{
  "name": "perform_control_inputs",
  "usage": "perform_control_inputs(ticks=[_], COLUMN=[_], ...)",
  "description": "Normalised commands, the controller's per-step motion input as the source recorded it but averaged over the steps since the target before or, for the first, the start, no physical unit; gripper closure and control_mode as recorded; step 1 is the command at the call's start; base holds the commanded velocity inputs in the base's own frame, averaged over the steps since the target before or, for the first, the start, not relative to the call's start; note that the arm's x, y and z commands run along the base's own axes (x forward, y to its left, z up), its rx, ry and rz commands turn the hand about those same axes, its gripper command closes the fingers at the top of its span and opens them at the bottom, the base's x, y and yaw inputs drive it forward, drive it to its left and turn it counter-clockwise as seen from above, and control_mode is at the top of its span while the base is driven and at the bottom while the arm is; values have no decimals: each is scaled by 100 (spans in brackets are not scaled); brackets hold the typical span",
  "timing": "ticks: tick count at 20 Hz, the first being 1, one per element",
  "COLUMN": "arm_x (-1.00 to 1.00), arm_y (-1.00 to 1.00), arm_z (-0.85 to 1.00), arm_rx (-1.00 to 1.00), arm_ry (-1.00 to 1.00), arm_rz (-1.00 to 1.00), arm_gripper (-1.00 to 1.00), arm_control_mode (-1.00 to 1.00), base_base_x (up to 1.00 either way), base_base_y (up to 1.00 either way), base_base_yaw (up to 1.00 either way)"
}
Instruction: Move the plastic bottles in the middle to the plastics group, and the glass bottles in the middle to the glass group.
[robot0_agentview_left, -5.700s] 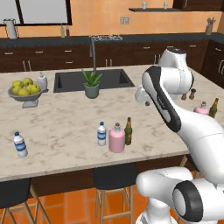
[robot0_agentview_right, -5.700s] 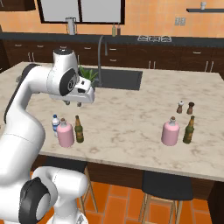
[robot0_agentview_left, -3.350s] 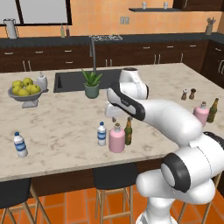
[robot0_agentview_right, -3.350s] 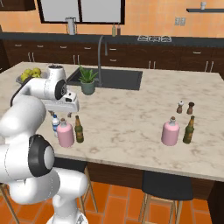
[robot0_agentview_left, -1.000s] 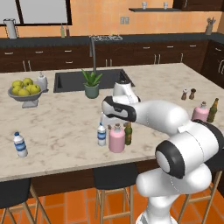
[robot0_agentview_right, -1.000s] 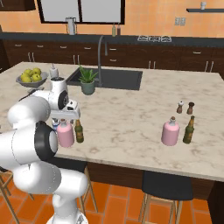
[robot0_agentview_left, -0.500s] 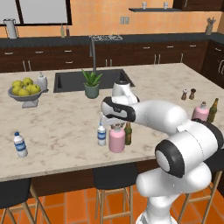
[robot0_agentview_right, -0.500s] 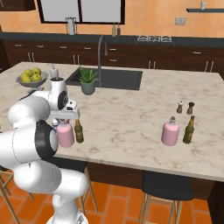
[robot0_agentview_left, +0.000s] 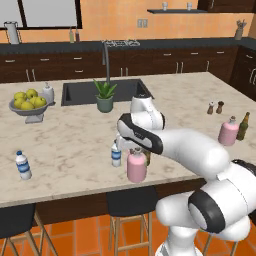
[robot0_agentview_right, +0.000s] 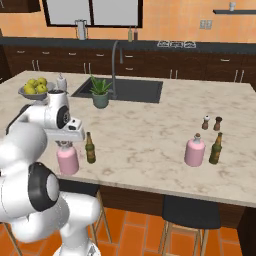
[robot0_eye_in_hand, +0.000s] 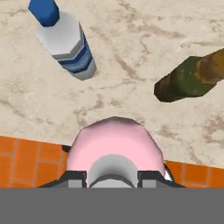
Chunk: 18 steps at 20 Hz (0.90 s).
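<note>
My gripper (robot0_agentview_left: 135, 149) hangs over the middle trio, shut on the white stopper of the squat pink bottle (robot0_agentview_left: 136, 169). From above, the hand view has the pink bottle (robot0_eye_in_hand: 114, 144) right under the gripper (robot0_eye_in_hand: 113, 177), its stopper pinched between the fingertips (robot0_eye_in_hand: 74, 177). To its left stands the small water bottle (robot0_agentview_left: 116, 155), and behind it the dark beer bottle (robot0_agentview_right: 90, 148). The plastics group's water bottle (robot0_agentview_left: 22, 165) is at the far left. At the far right, another pink bottle (robot0_agentview_left: 228, 132) and beer bottle (robot0_agentview_left: 243, 126) make up the glass group.
Two small shakers (robot0_agentview_left: 215, 107) stand behind the glass group. A fruit bowl (robot0_agentview_left: 29, 106), a potted plant (robot0_agentview_left: 105, 97) and the sink (robot0_agentview_left: 80, 92) lie at the back. The counter's front edge (robot0_agentview_left: 75, 192) runs just before the pink bottle, with stools below.
The jaws have closed on the pink bottle's stopper. The arm has moved; the bottles have stayed roughly where they were.
</note>
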Motion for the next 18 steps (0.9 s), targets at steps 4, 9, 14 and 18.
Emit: perform_control_inputs(ticks=[4,9,14,18], arm_x=[-96,-61,-18,-2], arm_y=[-13,-63,-94,-100], arm_z=[25,20,22,25], arm_rx=[0,0,0,3], arm_ry=[0,-2,0,0], arm_rz=[0,-2,-10,-14], arm_gripper=[100,100,100,100], arm_control_mode=[-100,-100,-100,-100], base_base_x=[0,0,0,0], base_base_y=[0,0,0,0], base_base_yaw=[0,0,0,0])
